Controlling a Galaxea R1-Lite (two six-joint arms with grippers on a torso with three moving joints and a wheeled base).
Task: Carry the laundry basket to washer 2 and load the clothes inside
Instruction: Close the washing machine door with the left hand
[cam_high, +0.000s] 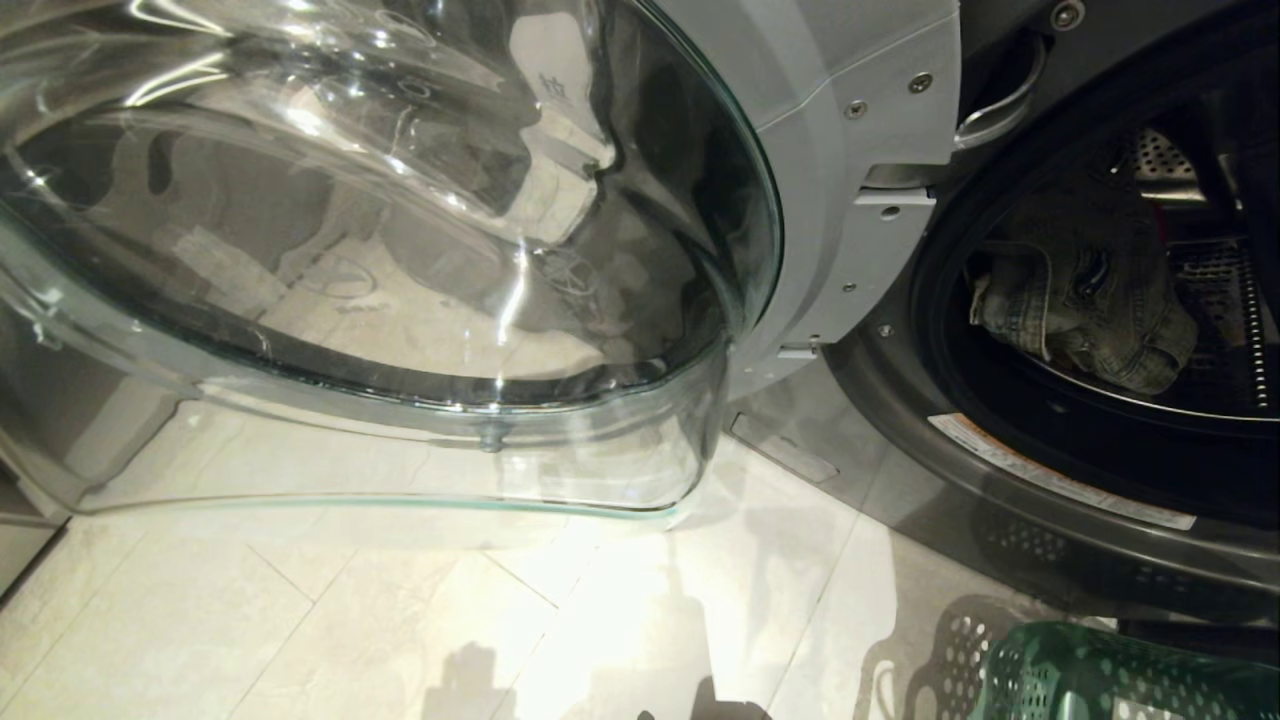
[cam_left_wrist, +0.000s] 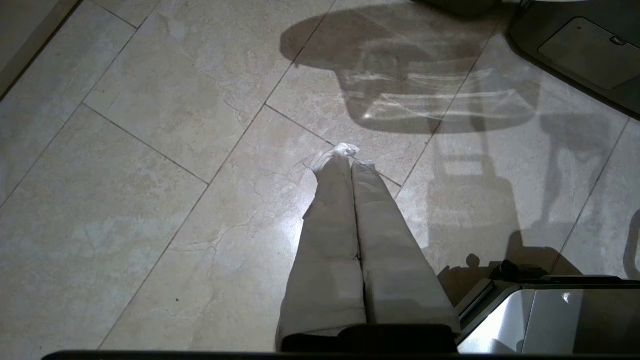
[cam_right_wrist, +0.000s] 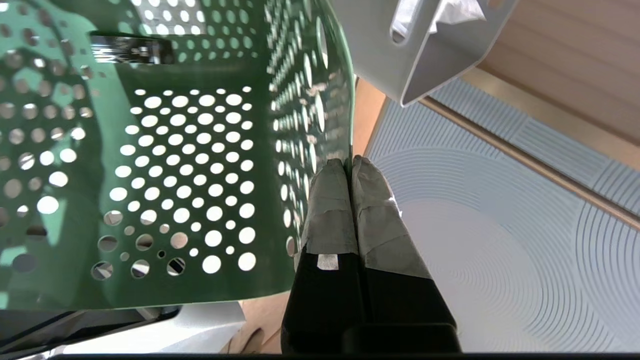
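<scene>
The washer's round opening (cam_high: 900, 300) is at the right of the head view. An olive-grey garment (cam_high: 1090, 300) lies inside the drum. A corner of the green perforated laundry basket (cam_high: 1120, 675) stands on the floor below the opening. In the right wrist view my right gripper (cam_right_wrist: 350, 162) is shut, its taped fingertips (cam_right_wrist: 330, 200) on the basket's wall (cam_right_wrist: 175, 175). The basket's rim runs in between them, and no clothes show in the basket. My left gripper (cam_left_wrist: 350, 157) is shut and empty above the tiled floor. Neither arm shows in the head view.
The washer's glass door (cam_high: 400, 250) hangs wide open and fills the left of the head view. Pale floor tiles (cam_high: 400, 620) run under it. The right wrist view shows a grey bin (cam_right_wrist: 425, 55) and a light round-patterned mat (cam_right_wrist: 500, 240).
</scene>
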